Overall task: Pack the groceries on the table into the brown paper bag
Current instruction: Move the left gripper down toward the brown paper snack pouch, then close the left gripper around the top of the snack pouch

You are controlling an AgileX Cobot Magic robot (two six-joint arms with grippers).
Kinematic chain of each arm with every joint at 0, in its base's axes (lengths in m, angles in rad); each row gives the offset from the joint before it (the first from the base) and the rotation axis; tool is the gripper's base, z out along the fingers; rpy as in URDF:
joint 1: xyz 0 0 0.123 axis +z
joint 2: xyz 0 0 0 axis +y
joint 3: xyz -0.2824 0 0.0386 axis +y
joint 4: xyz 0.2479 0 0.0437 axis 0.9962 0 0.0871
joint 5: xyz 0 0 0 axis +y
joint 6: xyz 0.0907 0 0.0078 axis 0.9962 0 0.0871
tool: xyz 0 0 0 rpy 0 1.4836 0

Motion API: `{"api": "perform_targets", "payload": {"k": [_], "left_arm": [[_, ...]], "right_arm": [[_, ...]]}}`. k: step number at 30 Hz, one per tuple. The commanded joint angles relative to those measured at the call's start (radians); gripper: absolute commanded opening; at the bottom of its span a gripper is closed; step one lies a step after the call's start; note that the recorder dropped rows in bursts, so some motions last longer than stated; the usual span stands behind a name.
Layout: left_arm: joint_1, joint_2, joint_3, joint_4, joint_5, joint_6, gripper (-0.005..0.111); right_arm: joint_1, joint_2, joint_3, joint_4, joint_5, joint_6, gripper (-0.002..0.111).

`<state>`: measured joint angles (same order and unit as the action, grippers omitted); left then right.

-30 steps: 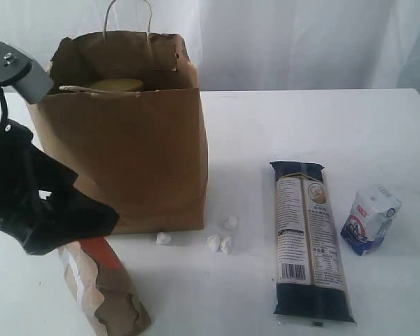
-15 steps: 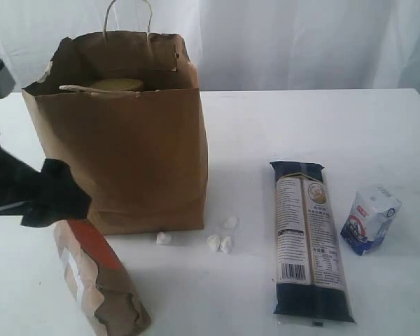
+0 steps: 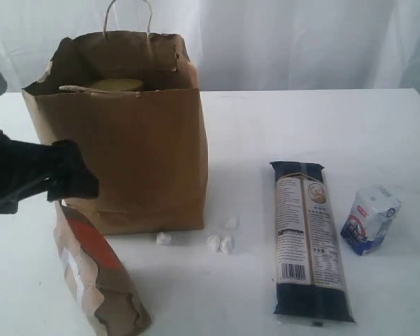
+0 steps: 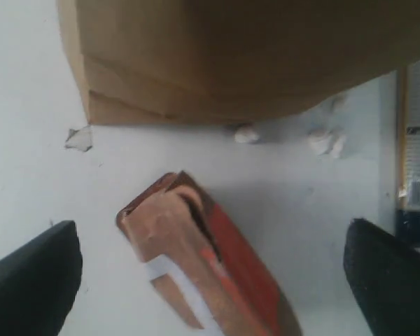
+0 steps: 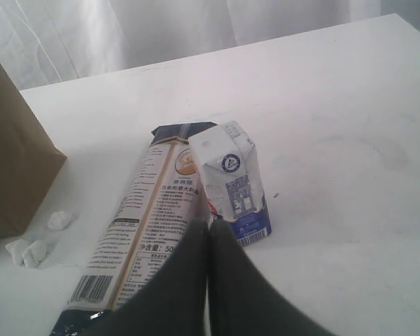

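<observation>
Left gripper [image 4: 211,252] is above the torn, crumpled brown-red pouch [image 3: 98,280].

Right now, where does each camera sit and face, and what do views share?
Exterior: off the arms, facing across the table at the brown paper bag; left arm shows.
Left wrist: above the brown-red pouch, looking down through the open left gripper.
Right wrist: angled down at the carton and packet past the shut right gripper.
Shared: white crumbs in all three.
</observation>
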<state>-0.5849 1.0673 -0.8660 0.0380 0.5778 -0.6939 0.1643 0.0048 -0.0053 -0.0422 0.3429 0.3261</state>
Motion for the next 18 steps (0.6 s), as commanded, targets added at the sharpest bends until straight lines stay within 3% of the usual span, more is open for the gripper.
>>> {"api": "perform_targets", "payload": {"k": [1,8,12,16,18], "left_arm": [[-0.006,0.003,-0.002,-0.038,-0.117,-0.009,0.105],[-0.006,0.003,-0.002,-0.026,-0.201,-0.006,0.105],[-0.006,0.012,-0.002,-0.038,-0.125,-0.036,0.105],[-0.006,0.059,-0.002,-0.026,-0.032,-0.345,0.105],[-0.006,0.084,-0.002,-0.012,-0.036,-0.417,0.105]], "right_arm": [[0.004,-0.005,0.005,-0.006,-0.008,-0.009,0.0],[0.004,-0.005,0.005,-0.006,-0.008,-0.009,0.0],[0.004,-0.005,0.005,-0.006,-0.008,-0.009,0.0],[0.004,-0.005,0.005,-0.006,-0.008,-0.009,0.0],[0.004,-0.005,0.005,-0.006,-0.008,-0.009,0.0]]}}
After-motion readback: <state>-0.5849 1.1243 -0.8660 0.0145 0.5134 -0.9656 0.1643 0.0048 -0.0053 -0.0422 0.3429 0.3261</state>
